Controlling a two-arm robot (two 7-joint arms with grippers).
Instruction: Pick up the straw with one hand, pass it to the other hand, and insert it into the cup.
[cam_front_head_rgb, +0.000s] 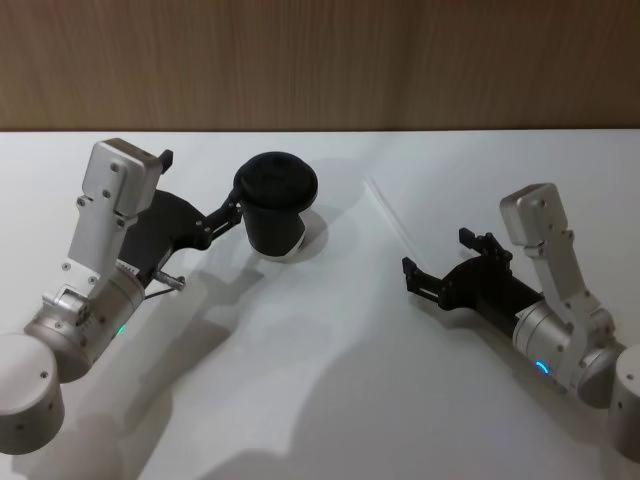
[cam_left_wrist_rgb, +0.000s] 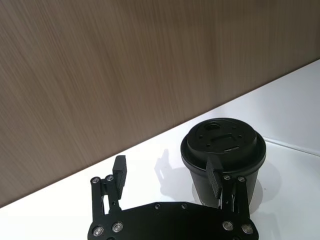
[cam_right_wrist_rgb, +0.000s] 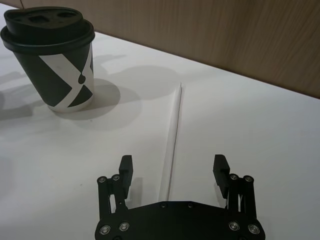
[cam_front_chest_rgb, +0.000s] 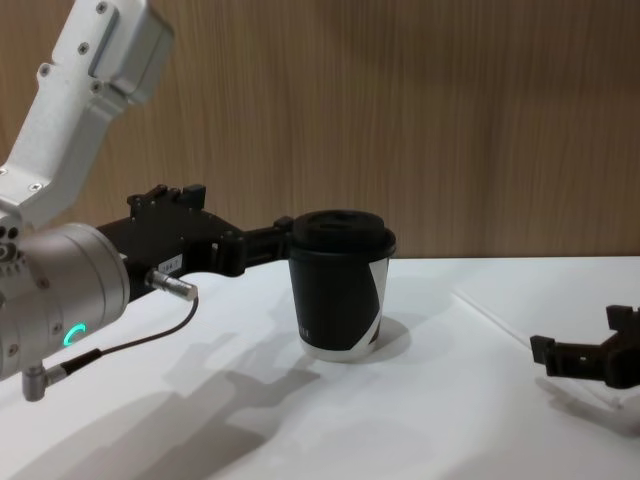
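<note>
White straw (cam_front_head_rgb: 388, 210) on table (cam_front_head_rgb: 330, 400) between lidded cup (cam_front_head_rgb: 277, 205) and right gripper (cam_front_head_rgb: 437, 251).

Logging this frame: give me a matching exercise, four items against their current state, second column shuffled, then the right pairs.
Items:
1. straw
2. cup
3. left gripper
4. right gripper

States:
A. open, one finger close beside the cup's side
B. lying flat on the table
C. open, lined up with the straw's near end
D. standing upright with its lid on

Pairs: 1-B, 2-D, 3-A, 4-C
</note>
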